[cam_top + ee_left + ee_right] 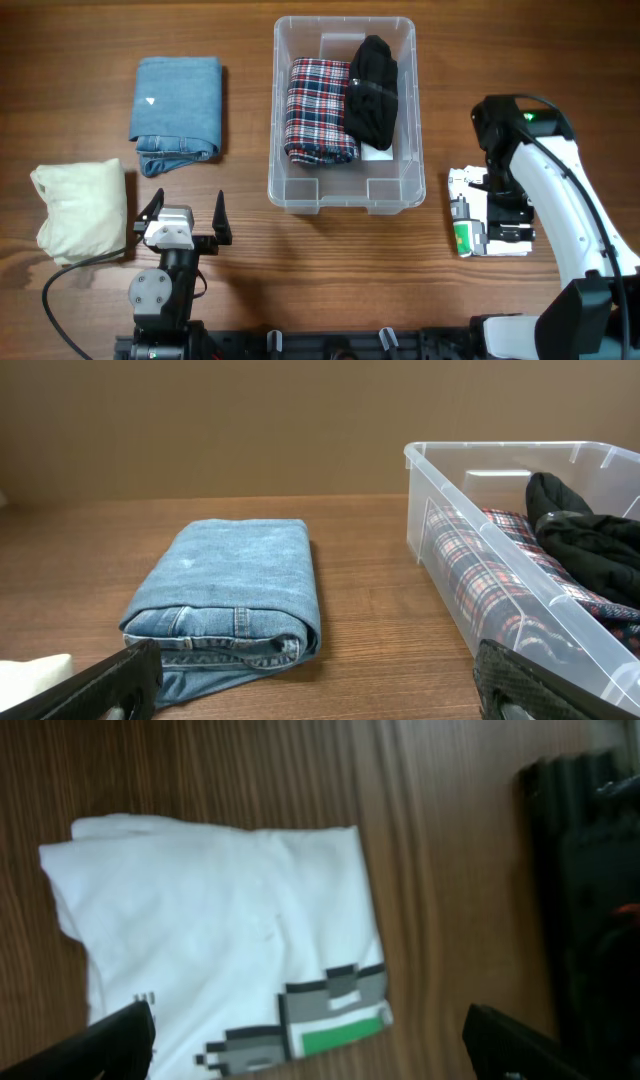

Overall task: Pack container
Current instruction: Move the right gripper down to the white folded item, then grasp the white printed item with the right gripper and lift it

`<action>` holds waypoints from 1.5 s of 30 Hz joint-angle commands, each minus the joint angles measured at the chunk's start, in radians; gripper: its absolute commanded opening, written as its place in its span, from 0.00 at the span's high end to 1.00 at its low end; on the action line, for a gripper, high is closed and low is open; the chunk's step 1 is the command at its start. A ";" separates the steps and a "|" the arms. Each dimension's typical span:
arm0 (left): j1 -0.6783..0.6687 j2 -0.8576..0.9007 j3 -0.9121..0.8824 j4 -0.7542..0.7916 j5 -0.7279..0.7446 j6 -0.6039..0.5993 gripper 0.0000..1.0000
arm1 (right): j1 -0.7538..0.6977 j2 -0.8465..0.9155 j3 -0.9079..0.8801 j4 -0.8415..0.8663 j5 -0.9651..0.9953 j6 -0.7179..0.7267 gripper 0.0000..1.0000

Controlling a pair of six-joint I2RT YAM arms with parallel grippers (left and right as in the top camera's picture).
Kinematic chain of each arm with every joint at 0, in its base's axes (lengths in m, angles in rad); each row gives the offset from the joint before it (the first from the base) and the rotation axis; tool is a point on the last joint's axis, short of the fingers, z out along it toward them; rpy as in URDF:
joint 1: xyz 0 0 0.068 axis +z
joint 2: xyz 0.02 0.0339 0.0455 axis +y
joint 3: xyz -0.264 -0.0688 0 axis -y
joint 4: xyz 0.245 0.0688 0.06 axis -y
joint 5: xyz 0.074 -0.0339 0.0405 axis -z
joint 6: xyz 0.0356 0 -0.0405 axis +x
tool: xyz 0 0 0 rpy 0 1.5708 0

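Folded blue jeans (178, 105) lay on the wooden desk (330, 280) straight ahead of the left jaws, waistband end toward them. A cream cloth bundle (80, 210) sat just off to those jaws' left. Ahead and to their right, a red plaid garment (318, 110) lay touching a black garment (372, 90). Under the right jaws, a white folded garment (220, 940) with a green-and-grey pixel print lay flat.

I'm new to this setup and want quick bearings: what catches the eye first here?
The clear container at the table's centre, already holding a folded plaid garment and a black one. Left of it lie folded jeans and a cream cloth; right of it, a white printed garment sits beneath the open right gripper.
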 commanded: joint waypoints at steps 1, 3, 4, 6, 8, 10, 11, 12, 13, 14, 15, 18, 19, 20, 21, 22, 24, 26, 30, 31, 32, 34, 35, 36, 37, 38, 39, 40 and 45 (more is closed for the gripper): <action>0.008 -0.003 -0.003 -0.008 -0.002 0.011 0.00 | -0.067 -0.005 -0.088 0.125 -0.120 -0.148 0.00; 0.008 -0.003 -0.003 -0.008 -0.002 0.011 0.00 | -0.097 -0.004 -0.135 0.203 -0.167 -0.197 0.00; 0.008 -0.003 -0.003 -0.008 -0.002 0.011 0.00 | -0.105 -0.004 -0.148 0.216 -0.176 -0.202 0.00; 0.008 -0.003 -0.003 -0.008 -0.002 0.011 0.00 | -0.120 -0.004 -0.184 0.264 -0.184 -0.214 0.00; 0.008 -0.003 -0.003 -0.008 -0.002 0.011 0.00 | -0.123 -0.004 -0.220 0.323 -0.184 -0.238 0.00; 0.008 -0.003 -0.003 -0.008 -0.002 0.011 0.00 | -0.123 -0.004 -0.257 0.412 -0.198 -0.310 0.00; 0.008 -0.003 -0.003 -0.008 -0.002 0.011 0.00 | -0.123 -0.004 -0.279 0.457 -0.221 -0.344 0.00; 0.008 -0.003 -0.003 -0.008 -0.002 0.011 0.00 | -0.123 -0.004 -0.292 0.481 -0.235 -0.353 0.00; 0.008 -0.003 -0.003 -0.008 -0.002 0.011 0.00 | -0.123 -0.002 -0.305 0.500 -0.247 -0.352 0.00; 0.008 -0.003 -0.003 -0.008 -0.002 0.011 0.00 | -0.123 -0.002 -0.314 0.514 -0.250 -0.352 0.00; 0.008 -0.003 -0.003 -0.008 -0.002 0.011 0.00 | -0.123 -0.001 -0.327 0.537 -0.253 -0.352 0.00; 0.008 -0.003 -0.003 -0.008 -0.002 0.011 0.00 | -0.123 0.000 -0.375 0.627 -0.252 -0.352 0.00; 0.008 -0.003 -0.003 -0.008 -0.002 0.011 0.00 | -0.123 0.000 -0.395 0.665 -0.257 -0.353 0.00; 0.008 -0.003 -0.003 -0.008 -0.002 0.011 0.00 | -0.123 0.002 -0.410 0.695 -0.268 -0.352 0.00; 0.008 -0.003 -0.003 -0.008 -0.002 0.011 0.00 | -0.123 0.005 -0.427 0.734 -0.287 -0.352 0.00; 0.008 -0.003 -0.003 -0.008 -0.002 0.011 0.00 | -0.123 0.010 -0.437 0.758 -0.300 -0.352 0.00; 0.008 -0.003 -0.003 -0.008 -0.002 0.011 0.00 | -0.123 0.019 -0.444 0.798 -0.304 -0.353 0.00; 0.008 -0.003 -0.003 -0.008 -0.002 0.011 0.00 | -0.123 0.020 -0.444 0.880 -0.304 -0.417 0.00; 0.008 -0.003 -0.003 -0.008 -0.002 0.011 0.00 | -0.124 0.020 -0.444 1.005 -0.304 -0.471 0.00; 0.008 -0.003 -0.003 -0.008 -0.002 0.011 0.00 | -0.124 0.020 -0.444 1.030 -0.304 -0.472 0.00; 0.008 -0.003 -0.003 -0.008 -0.002 0.011 0.00 | -0.125 0.020 -0.444 1.053 -0.301 -0.476 0.00; 0.008 -0.003 -0.003 -0.008 -0.002 0.011 0.00 | -0.125 0.023 -0.444 1.136 -0.284 -0.530 0.00; 0.008 -0.003 -0.003 -0.008 -0.002 0.011 0.00 | -0.128 0.027 -0.444 1.187 -0.285 -0.561 0.00; 0.008 -0.003 -0.003 -0.008 -0.002 0.011 0.00 | -0.133 0.033 -0.444 1.227 -0.286 -0.577 0.00; 0.008 -0.003 -0.003 -0.008 -0.002 0.011 0.00 | -0.142 0.042 -0.444 1.264 -0.285 -0.577 0.00; 0.008 -0.003 -0.003 -0.008 -0.002 0.011 0.00 | -0.158 0.056 -0.444 1.303 -0.286 -0.576 0.00; 0.008 -0.003 -0.003 -0.008 -0.002 0.011 0.00 | -0.171 0.067 -0.444 1.331 -0.286 -0.577 0.00; 0.008 -0.003 -0.003 -0.008 -0.002 0.011 0.00 | -0.185 0.082 -0.444 1.359 -0.286 -0.577 0.00; 0.008 -0.003 -0.003 -0.008 -0.002 0.011 0.00 | -0.288 0.200 -0.443 1.558 -0.335 -0.616 0.00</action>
